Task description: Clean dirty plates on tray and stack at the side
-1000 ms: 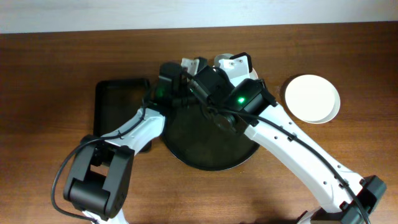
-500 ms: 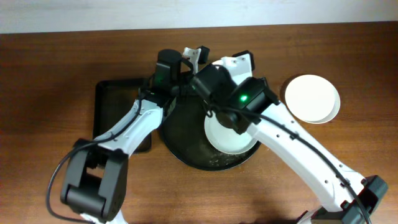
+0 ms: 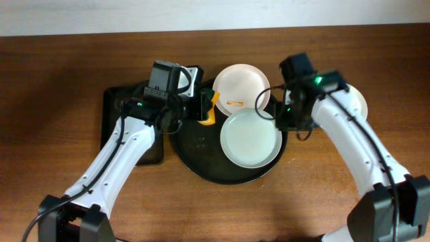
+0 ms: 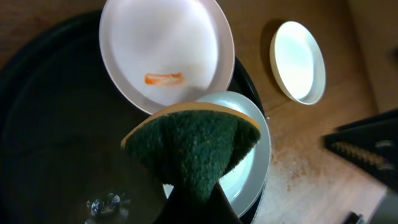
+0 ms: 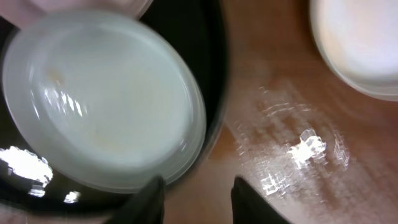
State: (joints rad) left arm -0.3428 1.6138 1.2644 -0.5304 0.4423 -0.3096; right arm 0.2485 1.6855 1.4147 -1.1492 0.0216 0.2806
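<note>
Plates lie in three places on the wooden table (image 3: 67,60). The round black tray (image 3: 198,151) sits at the middle of the overhead view. A pale grey-green plate (image 3: 251,138) rests flat on its 3 o'clock side, with its rim close to the raised edge of the tray. A white plate with an orange smear (image 3: 240,86) sits at 12 o'clock and lies over the rim of the tray, so that part of it is above the table. Its near rim meets the grey-green plate. A second white plate (image 4: 298,62) lies on the bare table at about 3 o'clock, well apart from the tray, and in the overhead view the right arm hides most of it. The left gripper (image 3: 207,107) is clenched on a sponge (image 4: 193,146), which is dark green on one face with a yellow-orange layer behind. It holds the sponge over the tray at about 11 o'clock, just beside the smeared plate; the sponge does not touch the tray. The right gripper (image 5: 199,199) has its fingers released and apart, with nothing between them. It hangs at the rim of the tray at about 3 o'clock, just beside the grey-green plate. A rectangular black tray (image 3: 121,107) lies at 9 o'clock of the round one, partly under the left arm.
</note>
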